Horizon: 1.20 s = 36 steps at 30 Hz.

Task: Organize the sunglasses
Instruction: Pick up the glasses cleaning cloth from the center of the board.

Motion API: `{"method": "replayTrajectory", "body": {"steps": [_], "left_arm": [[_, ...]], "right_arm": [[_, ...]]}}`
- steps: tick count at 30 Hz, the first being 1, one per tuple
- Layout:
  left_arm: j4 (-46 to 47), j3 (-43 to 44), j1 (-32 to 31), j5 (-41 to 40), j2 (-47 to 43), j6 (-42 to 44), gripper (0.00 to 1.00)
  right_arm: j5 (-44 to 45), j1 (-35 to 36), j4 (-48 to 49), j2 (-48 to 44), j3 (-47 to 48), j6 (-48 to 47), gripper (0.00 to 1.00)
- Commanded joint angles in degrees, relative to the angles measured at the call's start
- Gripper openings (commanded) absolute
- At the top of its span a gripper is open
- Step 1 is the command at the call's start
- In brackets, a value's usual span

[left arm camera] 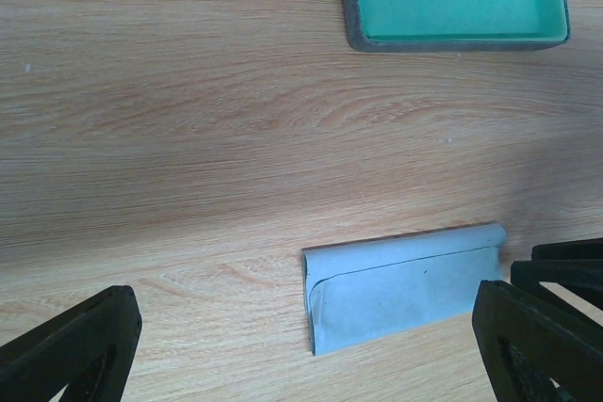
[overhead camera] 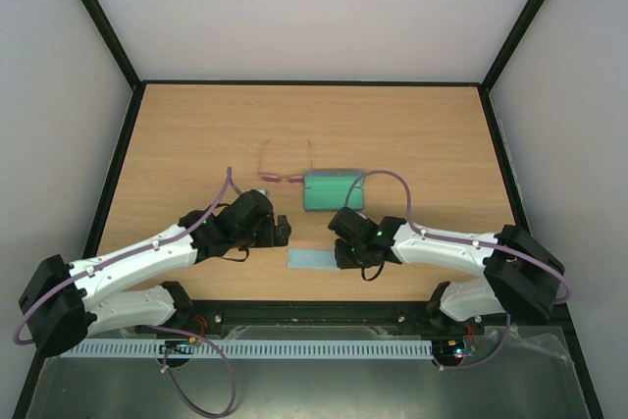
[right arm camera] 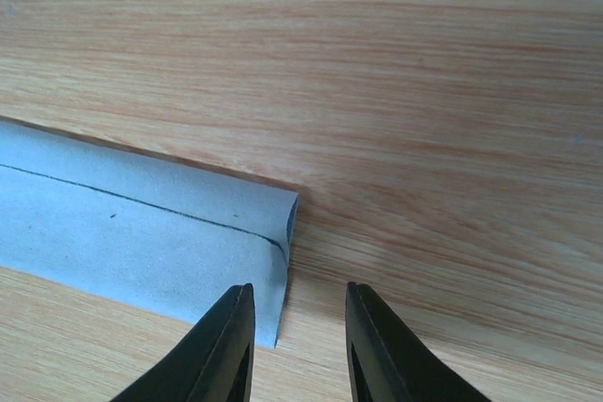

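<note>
From above, the sunglasses [overhead camera: 281, 179] lie on the table [overhead camera: 196, 125] with their arms spread, just beside the green case [overhead camera: 334, 190]. The blue cloth [overhead camera: 312, 260] lies closer to the robot.

The left wrist view shows the left claw [left arm camera: 306, 300] wide open, holding nothing.

The right wrist view shows the right claw [right arm camera: 300, 327] with only a small gap. The cloth's end is at one finger, maybe touching; it is hard to tell.
</note>
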Motion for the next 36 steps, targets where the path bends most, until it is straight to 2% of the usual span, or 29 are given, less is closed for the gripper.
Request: {"method": "replayTrajectory", "body": {"steps": [1, 20, 24, 29, 36], "left_arm": [[1.19, -1.15, 0.42, 0.59, -0.08, -0.01, 0.99], [2.35, -3.63, 1.51, 1.71, -2.47, 0.14, 0.99], [2.42, -3.93, 1.61, 1.96, -2.75, 0.17, 0.99], [2.65, -4.53, 1.62, 2.38, -3.08, 0.17, 0.99], [4.49, -5.94, 1.65, 3.81, -2.64, -0.46, 0.99]], "right_arm": [[0.16, 1.36, -0.81, 1.78, -0.52, 1.85, 0.26], [2.67, 3.40, -1.79, 9.59, 1.97, 3.65, 0.18], [3.12, 3.74, -1.96, 10.72, 2.05, 4.21, 0.14], [3.26, 3.77, -1.81, 11.20, 1.45, 4.61, 0.03], [4.05, 3.77, -1.23, 9.73, 1.28, 4.93, 0.01]]}}
